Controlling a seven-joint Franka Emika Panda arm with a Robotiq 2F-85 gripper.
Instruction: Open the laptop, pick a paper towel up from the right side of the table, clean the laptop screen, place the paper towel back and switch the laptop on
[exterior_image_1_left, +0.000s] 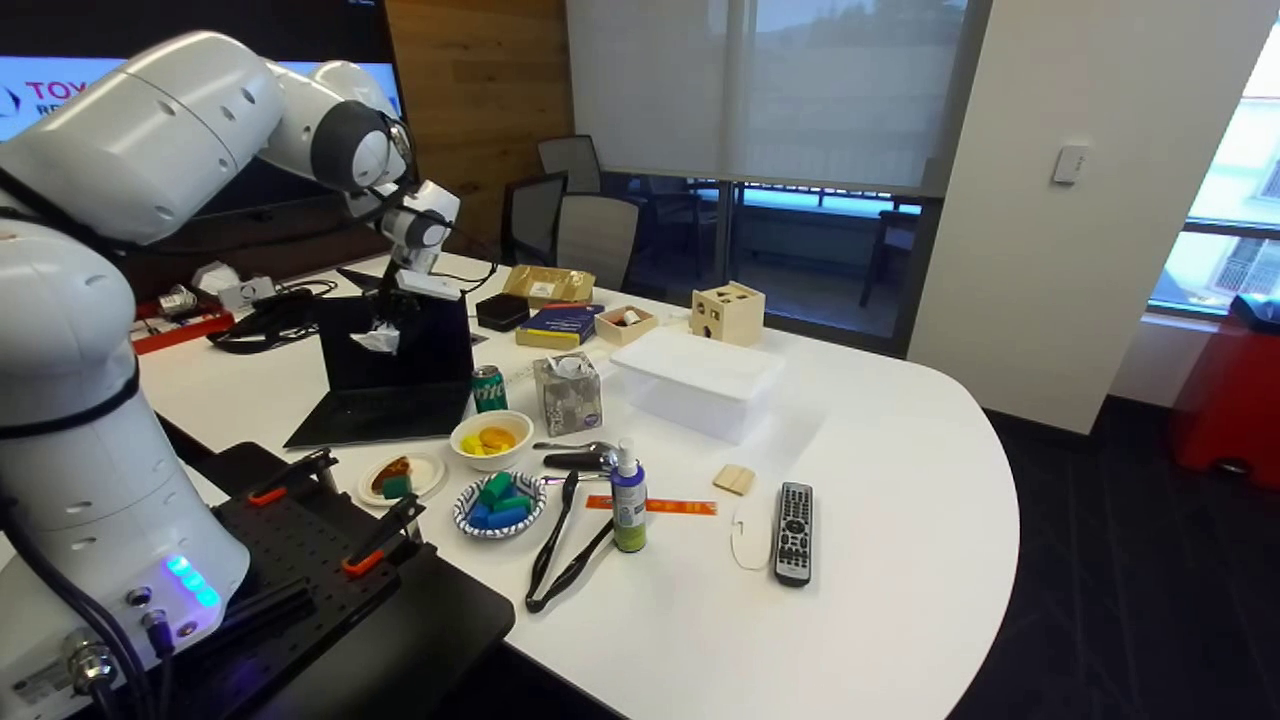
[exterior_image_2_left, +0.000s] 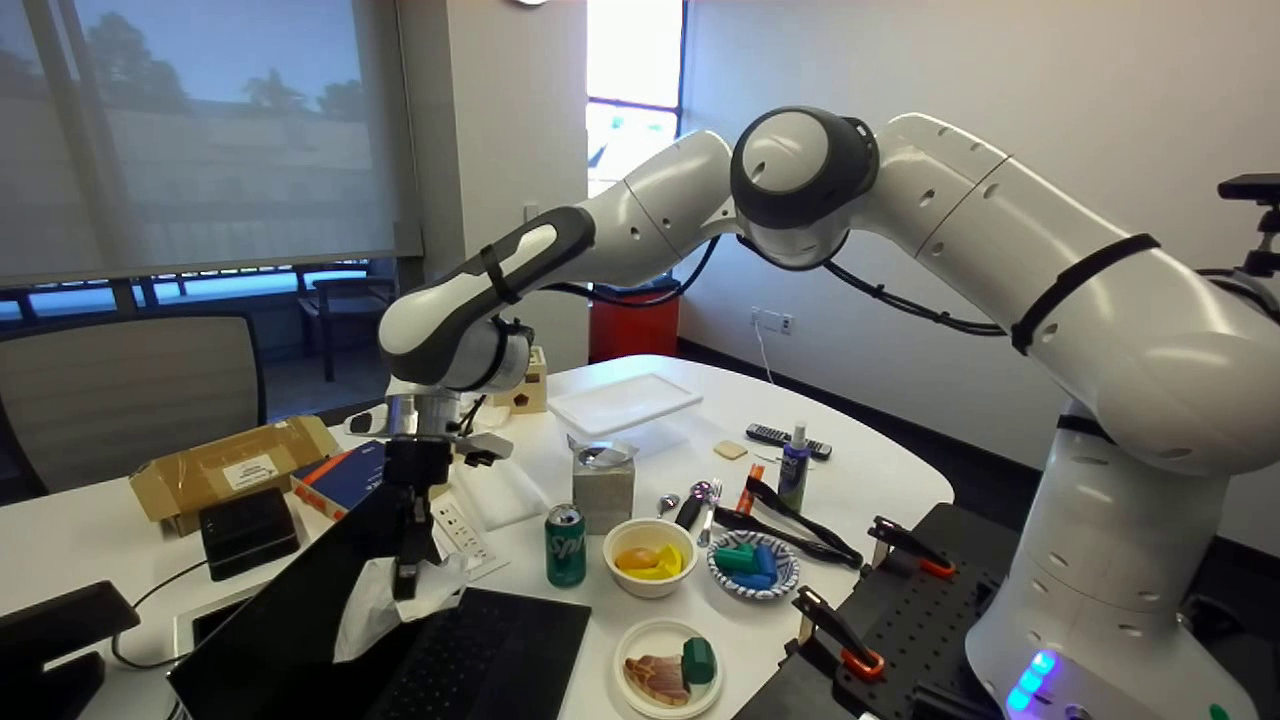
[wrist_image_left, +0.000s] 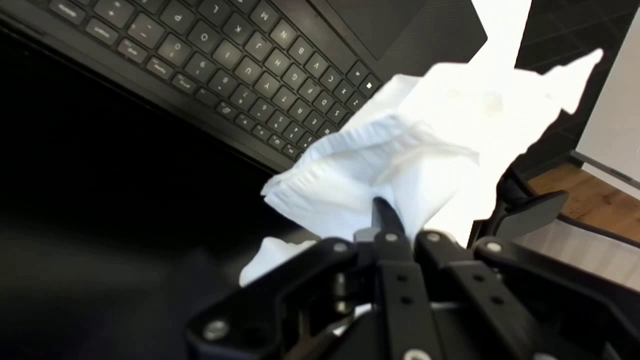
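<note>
The laptop (exterior_image_1_left: 385, 413) stands open on the white table (exterior_image_1_left: 890, 560), with its dark keyboard showing in the wrist view (wrist_image_left: 250, 65). The laptop screen (wrist_image_left: 100, 175) is black; it also shows in both exterior views (exterior_image_1_left: 350, 372) (exterior_image_2_left: 290, 620). My gripper (wrist_image_left: 400, 220) is shut on the crumpled white paper towel (wrist_image_left: 345, 175), which spreads out past the fingertips. In both exterior views the gripper (exterior_image_2_left: 408, 570) points down just in front of the screen, above the keyboard, with the towel (exterior_image_2_left: 375, 610) hanging from it. I cannot tell whether the towel touches the screen.
A green can (exterior_image_2_left: 566, 545), a tissue box (exterior_image_1_left: 568, 396) and a bowl of yellow pieces (exterior_image_1_left: 490, 440) stand close beside the laptop. A black box (exterior_image_2_left: 248, 532) and a power strip (exterior_image_2_left: 462, 535) lie near the lid. A white plastic box (exterior_image_1_left: 700, 385) stands farther off.
</note>
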